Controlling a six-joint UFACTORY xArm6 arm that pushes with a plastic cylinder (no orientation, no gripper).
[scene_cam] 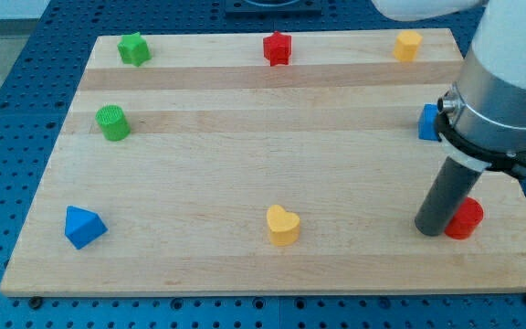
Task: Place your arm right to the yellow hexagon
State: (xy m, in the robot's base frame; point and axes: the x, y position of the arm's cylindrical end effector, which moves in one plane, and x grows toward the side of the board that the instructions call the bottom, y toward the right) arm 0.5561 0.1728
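Note:
The yellow hexagon (408, 45) sits near the top right corner of the wooden board (245, 128). My tip (429, 228) is far from it, low at the view's right, just left of a red cylinder (465, 219) and touching or nearly touching it. The arm's body rises above the tip and partly hides a blue block (427, 122) at the right edge.
A red star (278, 47) and a green star (134, 48) lie along the top. A green cylinder (112, 122) is at the left. A blue triangle (83, 227) is at the bottom left, a yellow heart (282, 225) at the bottom middle.

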